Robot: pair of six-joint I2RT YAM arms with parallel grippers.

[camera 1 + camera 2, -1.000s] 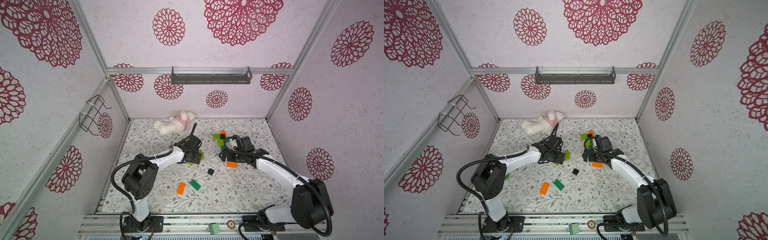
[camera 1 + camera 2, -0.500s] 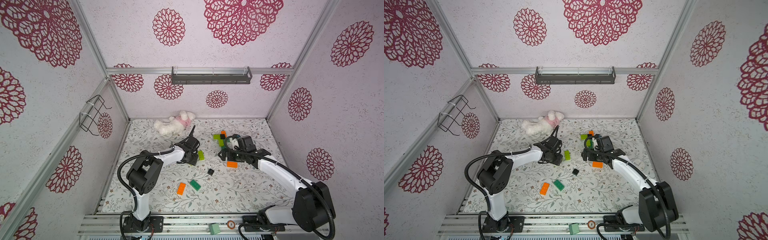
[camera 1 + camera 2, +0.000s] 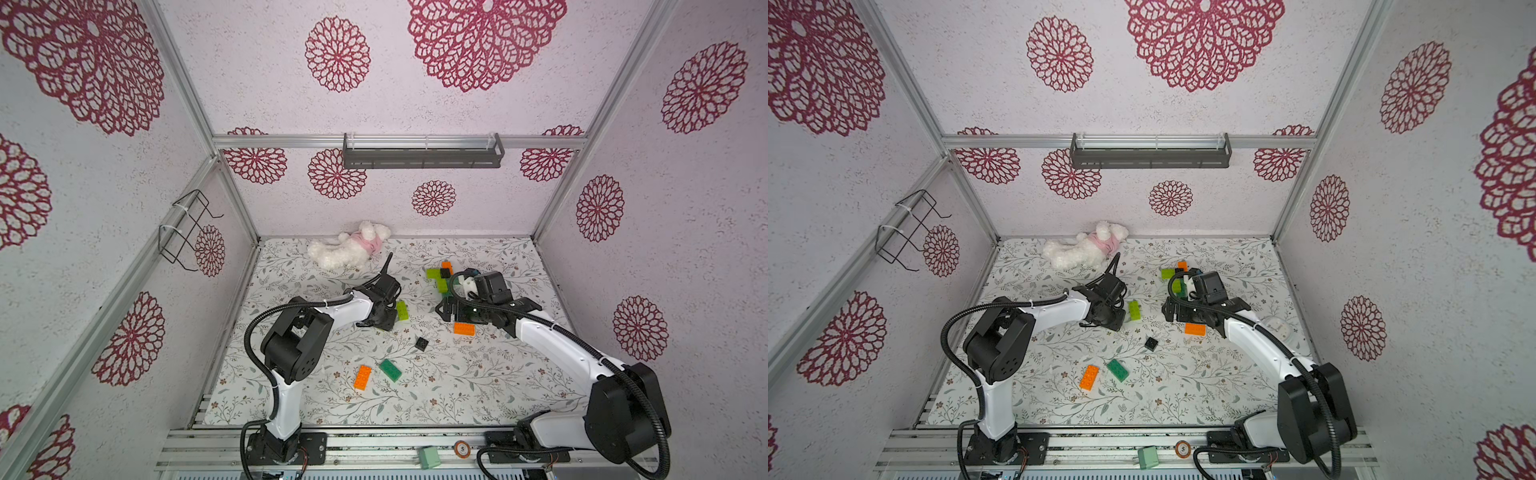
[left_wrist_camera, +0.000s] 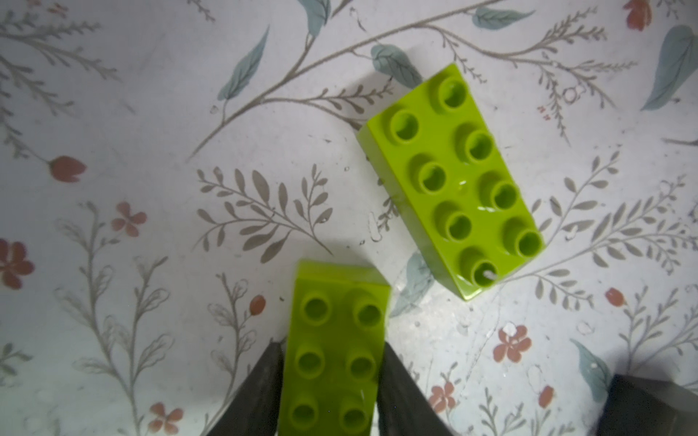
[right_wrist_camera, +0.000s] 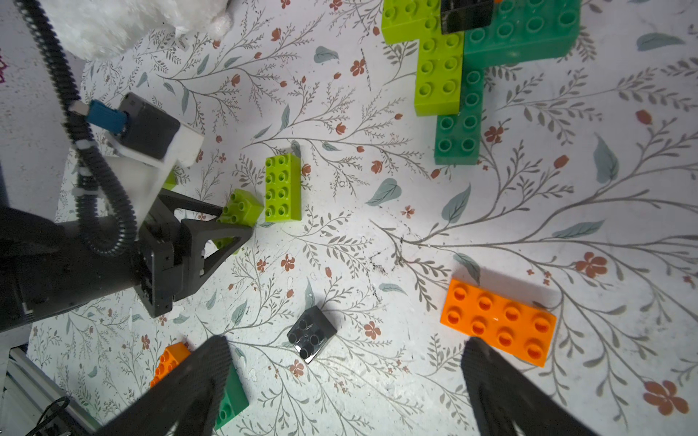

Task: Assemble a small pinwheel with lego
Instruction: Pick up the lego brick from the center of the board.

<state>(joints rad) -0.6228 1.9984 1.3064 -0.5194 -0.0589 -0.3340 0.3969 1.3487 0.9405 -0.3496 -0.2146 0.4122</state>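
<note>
My left gripper [image 4: 332, 362] is shut on a lime green brick [image 4: 336, 339], one finger against each long side. It shows low over the mat in both top views [image 3: 384, 320] [image 3: 1115, 320]. The held brick [image 5: 241, 207] looks tilted in the right wrist view. A second lime brick [image 4: 453, 181] [image 3: 402, 310] lies flat just beside it. My right gripper [image 5: 345, 347] [image 3: 451, 316] hangs open above the mat, nothing between its fingers. A joined cluster of lime, dark green, black and orange bricks [image 3: 440, 276] [image 5: 453, 56] sits behind it.
Loose on the mat are an orange brick [image 3: 464, 328], a black square brick [image 3: 421, 343], a dark green brick [image 3: 390, 370] and another orange brick [image 3: 363, 377]. A white plush toy [image 3: 349, 249] lies at the back. Walls enclose three sides.
The left gripper's jaws have closed onto the lime brick and that arm's elbow has shifted slightly. The right gripper stays open, having moved only a little.
</note>
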